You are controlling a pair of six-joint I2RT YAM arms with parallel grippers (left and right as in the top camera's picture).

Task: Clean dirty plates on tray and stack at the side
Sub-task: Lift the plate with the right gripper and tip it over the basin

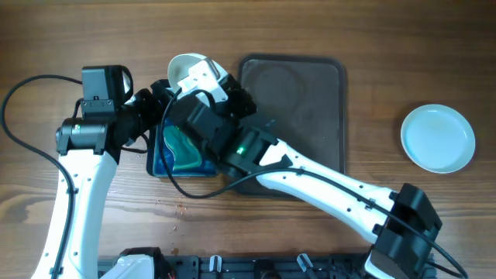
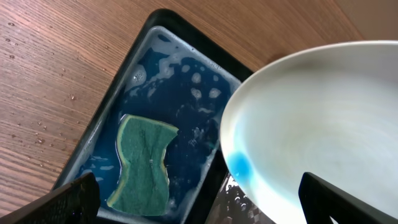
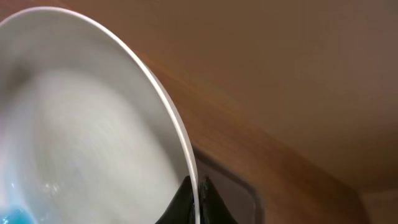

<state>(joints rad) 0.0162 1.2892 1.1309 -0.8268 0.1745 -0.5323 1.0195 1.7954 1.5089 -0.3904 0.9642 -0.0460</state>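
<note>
Your right gripper (image 3: 195, 198) has its jaws pinched on the rim of the dirty plate (image 2: 317, 118), tilted over the soapy basin (image 2: 186, 81) left of the tray (image 1: 310, 116). Hold it steady; lower your left gripper (image 2: 205, 208), jaws wide and empty, squarely onto the sponge (image 2: 143, 165).

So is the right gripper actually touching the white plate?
Touching. The right wrist view shows the right gripper pinching the white plate at its rim, a finger on each face.
</note>
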